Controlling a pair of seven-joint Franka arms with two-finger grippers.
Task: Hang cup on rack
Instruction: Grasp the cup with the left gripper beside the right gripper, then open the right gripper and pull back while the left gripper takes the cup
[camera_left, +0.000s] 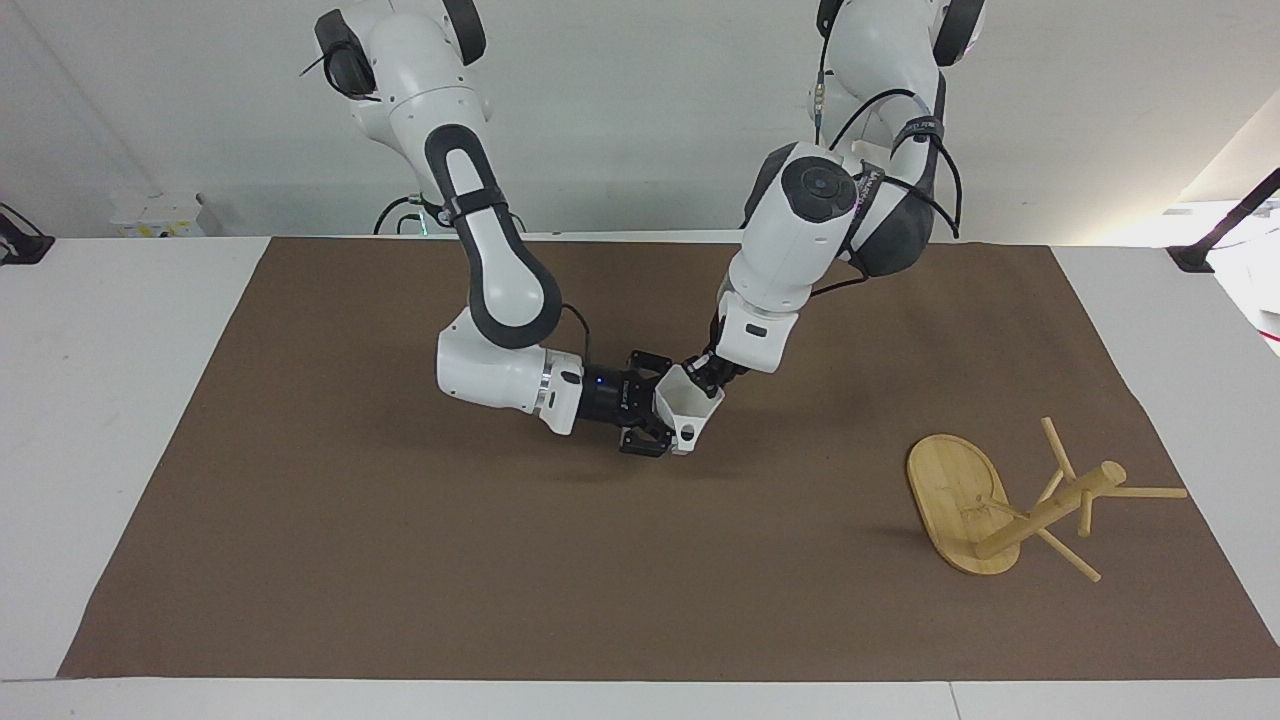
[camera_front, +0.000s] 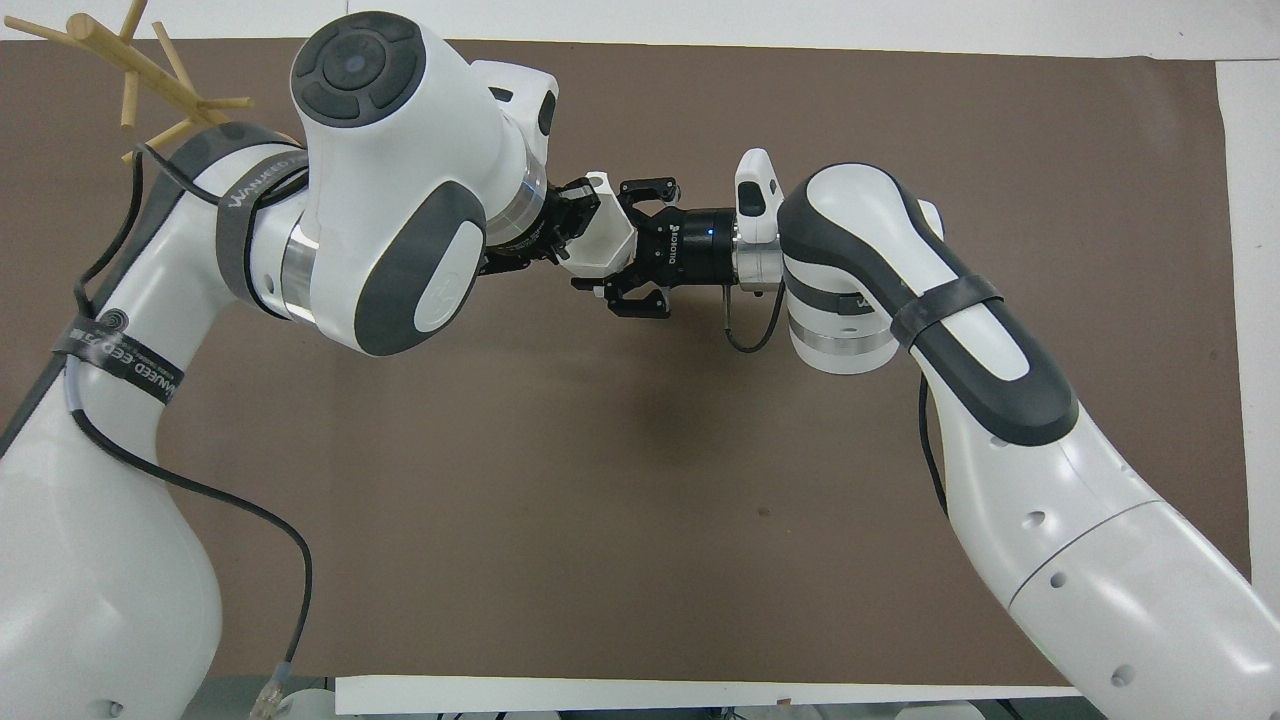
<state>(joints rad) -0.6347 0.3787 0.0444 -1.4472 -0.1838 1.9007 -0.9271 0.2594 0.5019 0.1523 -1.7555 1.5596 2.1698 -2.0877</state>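
Handover of the white faceted cup (camera_left: 689, 405) above the middle of the brown mat (camera_left: 400, 560). The right gripper (camera_left: 652, 418), reaching in level from the right arm's end of the table, is clenched on the cup's tapering body, one finger on the side toward the robots and one on the side away from them; in the overhead view the right gripper (camera_front: 628, 245) holds the cup (camera_front: 598, 225) sideways, its hexagonal rim turned toward the left arm's end of the table. In the facing view the rim tips upward toward the left arm and the small boxy handle (camera_left: 684, 436) hangs at the cup's lower edge. The left gripper (camera_left: 705, 374) comes down at a slant from the left arm and meets the cup at its rim, with its tip inside the mouth; the overhead view shows the left gripper (camera_front: 565, 218) against the rim, but whether its fingers have closed on the wall cannot be told. The cup is clear of the mat, carried in the air. The bamboo mug tree (camera_left: 1010, 505) stands upright on the mat toward the left arm's end, well apart from the cup, its oval base (camera_left: 950, 495) lying flat and its post rising upward, with pegs (camera_front: 135, 65) branching off.
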